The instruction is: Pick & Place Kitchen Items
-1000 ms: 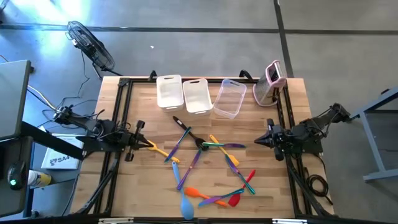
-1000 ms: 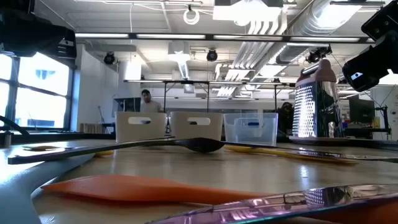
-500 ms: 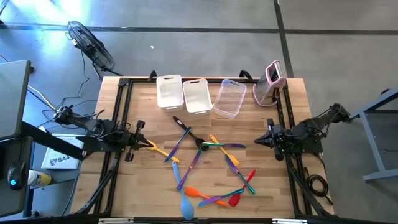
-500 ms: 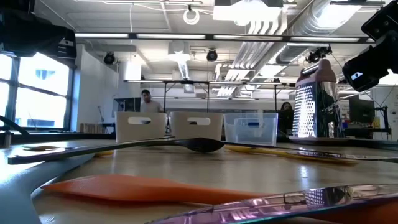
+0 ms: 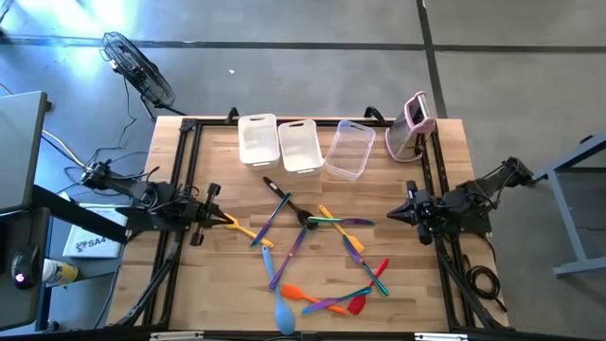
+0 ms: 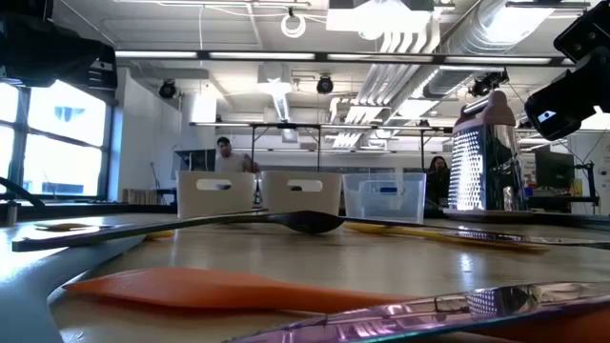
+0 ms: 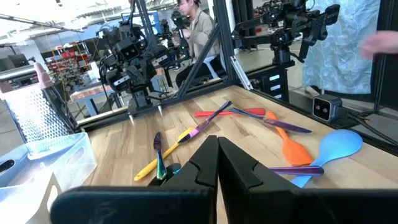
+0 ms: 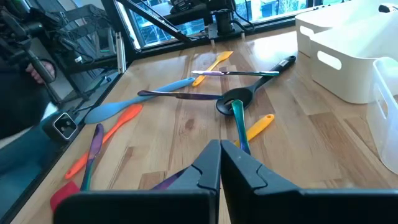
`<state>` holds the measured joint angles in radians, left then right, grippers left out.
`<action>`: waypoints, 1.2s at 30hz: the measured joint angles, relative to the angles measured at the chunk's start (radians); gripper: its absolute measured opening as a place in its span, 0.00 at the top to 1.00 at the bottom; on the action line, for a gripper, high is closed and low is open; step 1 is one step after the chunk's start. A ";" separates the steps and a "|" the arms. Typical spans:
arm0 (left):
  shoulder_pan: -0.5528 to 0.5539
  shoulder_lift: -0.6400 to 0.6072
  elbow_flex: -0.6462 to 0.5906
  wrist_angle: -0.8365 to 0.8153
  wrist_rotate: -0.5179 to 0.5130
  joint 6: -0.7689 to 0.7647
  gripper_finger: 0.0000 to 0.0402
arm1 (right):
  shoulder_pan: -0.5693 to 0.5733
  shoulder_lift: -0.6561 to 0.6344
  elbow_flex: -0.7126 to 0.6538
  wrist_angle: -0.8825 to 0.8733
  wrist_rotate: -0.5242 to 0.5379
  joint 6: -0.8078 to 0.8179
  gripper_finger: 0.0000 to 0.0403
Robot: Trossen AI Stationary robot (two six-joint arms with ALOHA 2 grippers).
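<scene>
1. Two dark arms are parked at opposite table edges: the left gripper (image 5: 210,217) at the left edge and the right gripper (image 5: 405,214) at the right edge, both well above the wood, exactly as in the frames of a second ago.
2. The fingers of each gripper are pressed together with nothing between them, as is seen in both wrist views (image 7: 217,163) (image 8: 220,167).
3. No displacement of any utensil is found against the earlier high view; the only change noted is in the low view, where the person (image 6: 225,152) behind the tubs has shifted slightly.
4. The slim long-handled kitchen utensils (image 5: 317,248) are scattered across the middle of the wooden table (image 5: 440,152), between the two grippers.
5. A yellow spatula (image 5: 240,227) lies just beside the left gripper.
6. A light blue spatula (image 5: 282,310) and an orange spatula (image 5: 295,295) lie near the front edge.
7. A black spoon-shaped ladle (image 8: 237,98) lies at the centre, crossed by a teal handle.
8. Three rectangular plastic tubs (image 5: 299,145) stand in a row at the far edge, with an upright pink-and-white grater (image 5: 414,121) beside them.
9. One label is found, on a white box (image 5: 90,244) off the left side of the table; its dark lettering cannot be read with certainty.
</scene>
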<state>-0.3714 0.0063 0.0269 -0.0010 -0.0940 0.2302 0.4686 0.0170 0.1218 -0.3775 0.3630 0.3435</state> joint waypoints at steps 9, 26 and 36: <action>0.000 0.000 0.000 0.000 0.000 0.000 1.00 | 0.000 0.000 0.000 0.000 0.000 0.000 0.99; -0.002 0.000 0.000 0.024 0.064 -0.027 1.00 | 0.000 0.000 0.000 0.005 0.010 -0.263 0.99; -0.002 0.004 0.000 0.144 -0.034 -0.200 1.00 | 0.000 0.002 0.000 0.188 0.014 -0.257 0.99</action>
<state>-0.3737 0.0107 0.0265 0.1431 -0.1283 0.0297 0.4683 0.0185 0.1215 -0.1892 0.3766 0.0866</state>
